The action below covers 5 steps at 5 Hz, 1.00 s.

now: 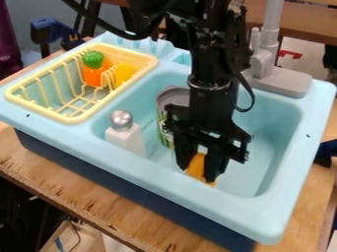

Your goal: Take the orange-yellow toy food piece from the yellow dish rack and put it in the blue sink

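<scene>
The black gripper [201, 165] hangs down into the front part of the light blue sink [253, 170]. Between its two fingers is an orange-yellow object [196, 167], gripped near the sink's front wall; its lower end sits low in the basin, and the fingers hide part of it. Just behind and left of the gripper, a metal can [162, 103] with a green label stands in the basin, partly covered by the arm. Further left is a white shaker [126, 135] with a rounded silver top.
A yellow drying rack [72, 118] at the left holds an orange carrot-like toy with a green top [93, 66] and a yellow item [123, 74]. The grey faucet [266, 56] rises behind the basin, right of the arm. A wooden table [85, 199] supports the sink.
</scene>
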Each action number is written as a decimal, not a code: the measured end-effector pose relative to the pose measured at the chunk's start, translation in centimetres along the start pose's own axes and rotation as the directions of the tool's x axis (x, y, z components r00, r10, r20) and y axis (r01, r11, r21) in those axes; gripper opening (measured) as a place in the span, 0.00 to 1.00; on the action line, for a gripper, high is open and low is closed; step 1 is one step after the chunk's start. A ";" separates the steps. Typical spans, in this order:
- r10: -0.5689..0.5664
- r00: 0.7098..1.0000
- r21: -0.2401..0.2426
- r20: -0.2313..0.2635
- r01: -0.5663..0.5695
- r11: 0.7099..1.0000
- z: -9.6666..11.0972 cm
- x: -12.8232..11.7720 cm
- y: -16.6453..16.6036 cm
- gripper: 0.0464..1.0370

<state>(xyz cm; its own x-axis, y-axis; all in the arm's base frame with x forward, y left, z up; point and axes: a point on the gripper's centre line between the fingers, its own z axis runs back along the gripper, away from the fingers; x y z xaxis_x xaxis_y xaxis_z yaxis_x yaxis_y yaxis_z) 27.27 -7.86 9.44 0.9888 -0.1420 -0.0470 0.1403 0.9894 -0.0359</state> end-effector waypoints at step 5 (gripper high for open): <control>0.124 0.971 0.068 0.205 -0.140 0.988 11.8 -0.7 6.0 0.97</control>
